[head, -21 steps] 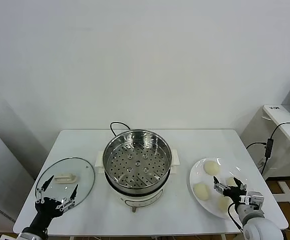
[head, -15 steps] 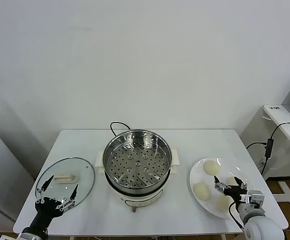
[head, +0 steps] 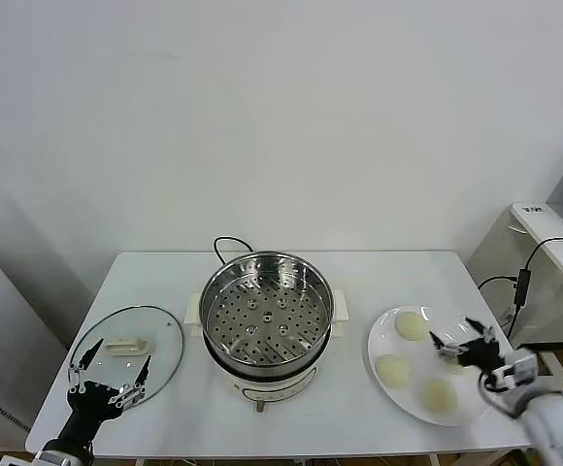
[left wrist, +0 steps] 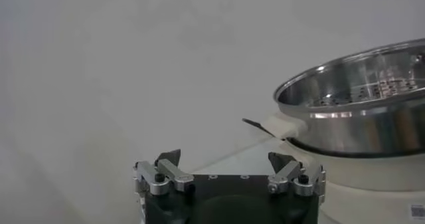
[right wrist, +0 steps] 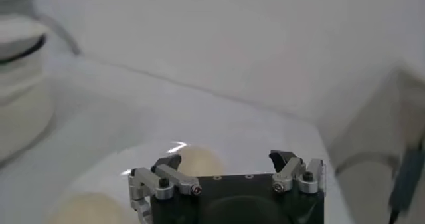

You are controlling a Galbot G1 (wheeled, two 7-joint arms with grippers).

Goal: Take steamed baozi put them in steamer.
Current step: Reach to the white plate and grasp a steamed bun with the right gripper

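Plate holds baozi; lid beside steamer.

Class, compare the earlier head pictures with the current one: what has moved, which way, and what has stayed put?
The right gripper moved away from the robot and to its right, over the white plate's outer side, jaws open, holding nothing. The baozi stay on the plate; nothing was taken hold of. The steamer, the glass lid and the left gripper, parked by the lid, are unchanged.
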